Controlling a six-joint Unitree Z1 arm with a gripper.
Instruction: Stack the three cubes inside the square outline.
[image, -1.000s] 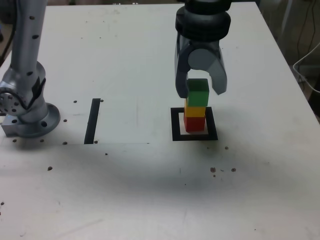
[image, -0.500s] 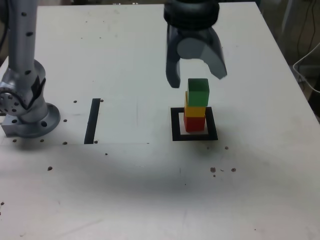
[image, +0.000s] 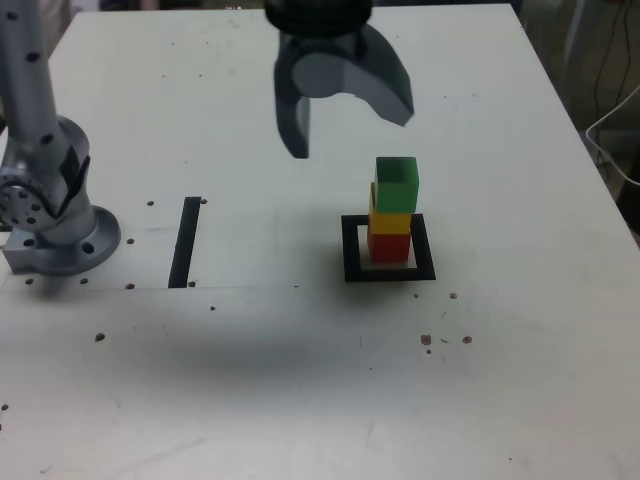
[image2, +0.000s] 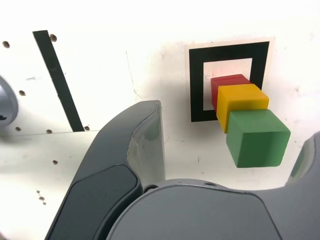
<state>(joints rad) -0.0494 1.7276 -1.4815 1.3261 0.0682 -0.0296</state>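
The three cubes stand in one stack: red cube (image: 388, 246) at the bottom, yellow cube (image: 389, 222) in the middle, green cube (image: 397, 184) on top. The stack rests inside the square outline (image: 351, 250), toward its near side. My gripper (image: 348, 133) hangs open above the table, up and to the exterior view's left of the stack, touching nothing. The wrist view looks down past one grey finger (image2: 135, 150) at the green cube (image2: 257, 138), yellow cube (image2: 241, 100), red cube (image2: 225, 85) and the square outline (image2: 196, 85).
A straight black strip (image: 185, 240) lies on the white table at the exterior view's left. The arm's grey base (image: 50, 225) stands beyond it near the left edge. A white cable (image: 615, 130) hangs off the table's right side.
The gripper has opened and let go of the green cube, then risen and moved toward the exterior view's left. The stack has stayed put.
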